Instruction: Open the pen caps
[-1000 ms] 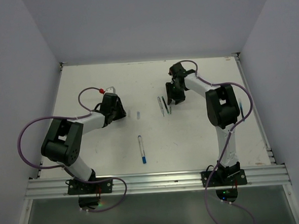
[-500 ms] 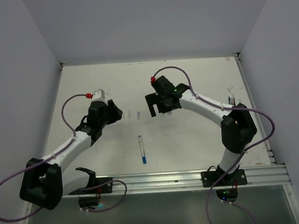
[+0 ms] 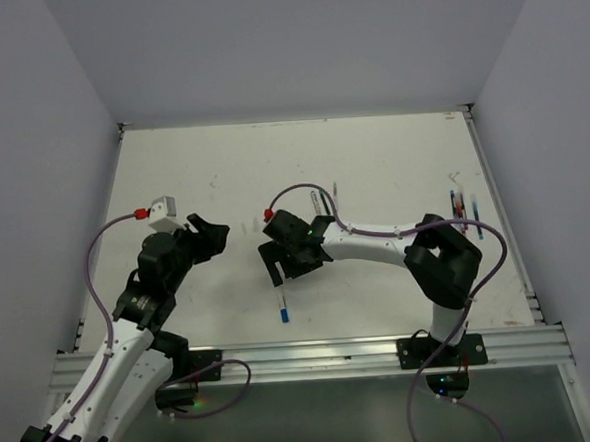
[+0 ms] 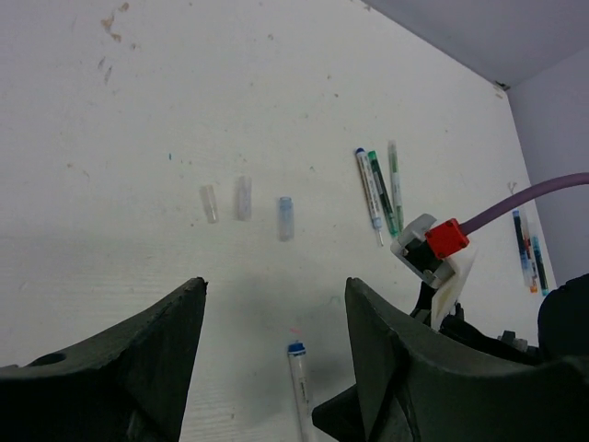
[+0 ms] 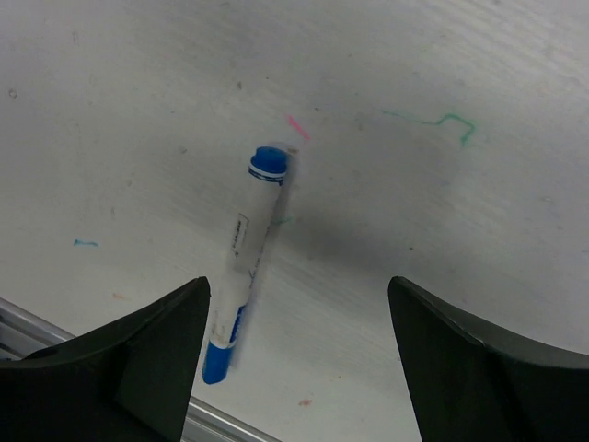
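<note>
A: Jaws on the right gripper (image 5: 296,304): spread or closed?

B: Spread wide, with nothing between them. It hangs above a pen (image 5: 245,262) with a white barrel and blue at both ends. The pen lies flat on the table (image 5: 442,110) at a slant, nearer one finger than the other.

A: And the left gripper (image 4: 276,290)?

B: Open too, and empty. It is raised off the table and faces that same pen. Past the pen lie three loose caps (image 4: 243,197) in a row, two clear and one bluish, apart from any pen. Further out, three pens (image 4: 373,189) lie side by side, and other pens (image 3: 464,207) sit near the table's right edge.

A: What could go wrong from here?

B: The pen is off-centre and slanted, so one finger would probably reach it first. That could roll or spin the round barrel away, perhaps toward the metal rail (image 5: 55,336) at the near edge. I also can't tell which blue end is the cap, so a pinch on the wrong end would leave the other gripper nothing to pull. The two arms are close together over this spot, so they could knock each other.
</note>
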`<action>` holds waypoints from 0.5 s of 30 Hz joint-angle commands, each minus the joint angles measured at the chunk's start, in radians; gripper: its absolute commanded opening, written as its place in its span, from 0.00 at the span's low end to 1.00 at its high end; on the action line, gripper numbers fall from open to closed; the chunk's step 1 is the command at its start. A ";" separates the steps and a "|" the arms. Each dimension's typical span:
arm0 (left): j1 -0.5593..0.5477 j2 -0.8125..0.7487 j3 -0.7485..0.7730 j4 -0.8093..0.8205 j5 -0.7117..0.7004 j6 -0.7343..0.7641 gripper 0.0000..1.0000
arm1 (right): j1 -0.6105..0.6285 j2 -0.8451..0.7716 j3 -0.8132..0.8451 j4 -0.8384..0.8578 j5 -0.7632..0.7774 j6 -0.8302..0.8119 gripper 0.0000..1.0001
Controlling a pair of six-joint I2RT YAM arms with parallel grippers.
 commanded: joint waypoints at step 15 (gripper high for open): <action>0.005 -0.018 -0.073 -0.002 0.153 0.007 0.63 | 0.073 -0.003 0.036 0.046 0.190 0.113 0.00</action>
